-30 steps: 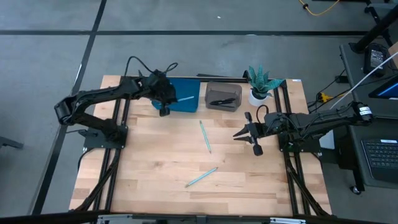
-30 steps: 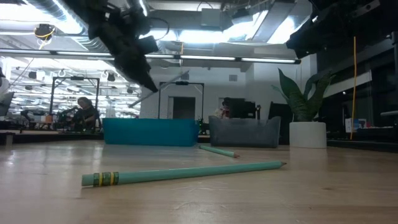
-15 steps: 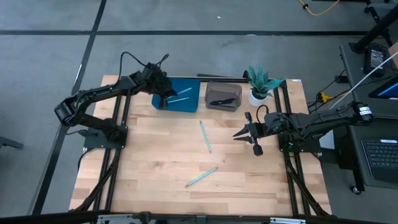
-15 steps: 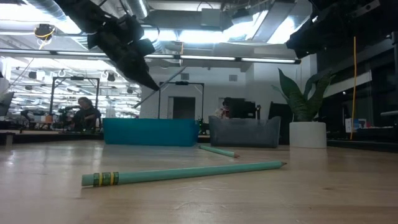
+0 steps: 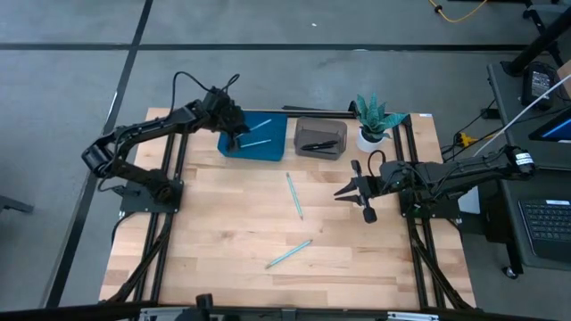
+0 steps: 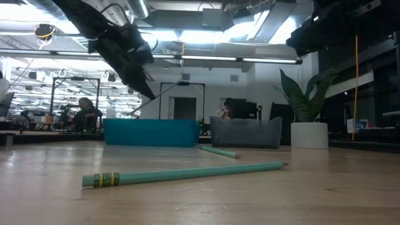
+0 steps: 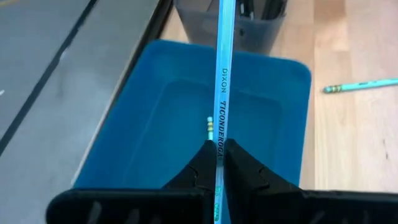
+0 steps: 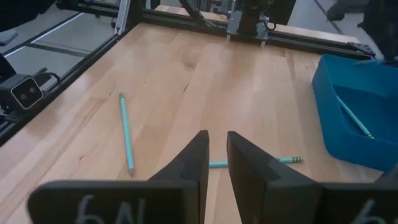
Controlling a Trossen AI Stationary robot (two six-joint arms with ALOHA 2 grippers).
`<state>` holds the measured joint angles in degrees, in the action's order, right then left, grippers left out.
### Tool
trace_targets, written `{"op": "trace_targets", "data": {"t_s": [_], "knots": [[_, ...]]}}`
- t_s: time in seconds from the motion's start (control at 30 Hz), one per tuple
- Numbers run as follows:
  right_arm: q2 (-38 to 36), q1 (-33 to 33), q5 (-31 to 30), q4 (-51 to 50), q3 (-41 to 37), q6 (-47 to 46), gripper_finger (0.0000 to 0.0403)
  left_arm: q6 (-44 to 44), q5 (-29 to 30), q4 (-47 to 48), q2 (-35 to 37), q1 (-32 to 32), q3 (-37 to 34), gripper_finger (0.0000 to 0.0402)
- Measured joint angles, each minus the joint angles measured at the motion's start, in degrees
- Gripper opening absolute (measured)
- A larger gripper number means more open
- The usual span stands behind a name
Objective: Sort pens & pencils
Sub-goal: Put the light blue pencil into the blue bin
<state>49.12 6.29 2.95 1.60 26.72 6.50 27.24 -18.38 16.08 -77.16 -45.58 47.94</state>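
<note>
My left gripper point(image 5: 235, 136) hovers over the blue bin point(image 5: 272, 150) at the far side of the table, shut on a light-blue pencil point(image 5: 260, 141). Another pencil point(image 7: 210, 127) lies on the bin's floor. Two more pencils point(image 5: 294, 196) point(image 5: 288, 253) lie flat on the wood mid-table. Black pens point(image 5: 319, 144) rest inside the grey bin point(image 5: 319, 125) beside the blue one. My right gripper point(image 5: 348, 190) waits above the table's right half, open by a narrow gap, touching nothing. My left gripper pinches the pencil between its two fingertips point(image 7: 200, 163), near the pencil's one end point(image 7: 219, 138). The rest of the shaft point(image 7: 225, 56) sticks out forward past the fingers. The pencil is lifted clear above the blue bin, slanting in the low view point(image 6: 159, 95).
A potted plant point(image 5: 372, 120) stands at the far right, next to the grey bin. Bare wood lies around the two loose pencils. The arms' frames run along both table sides. People sit in the room beyond the table point(image 6: 84, 112).
My left gripper has carried the pencil toward the table's far edge, from the blue bin's near rim to a place above the bin. The pencil stays in the hold. The right arm has kept still.
</note>
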Motion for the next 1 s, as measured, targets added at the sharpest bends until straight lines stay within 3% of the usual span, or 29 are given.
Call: {"op": "trace_targets", "data": {"t_s": [0.77, 1.0], "knots": [[0.0, -0.1, -1.7, 0.9, 0.0, 1.5, 0.006, 0.4, 5.8, 4.8, -5.5, 0.3, 0.1, 0.001], [0.0, -0.1, -3.0, 2.2, 0.0, 2.7, 0.006, 1.4, 9.5, 13.4, -6.5, 2.4, 4.8, 0.001]]}}
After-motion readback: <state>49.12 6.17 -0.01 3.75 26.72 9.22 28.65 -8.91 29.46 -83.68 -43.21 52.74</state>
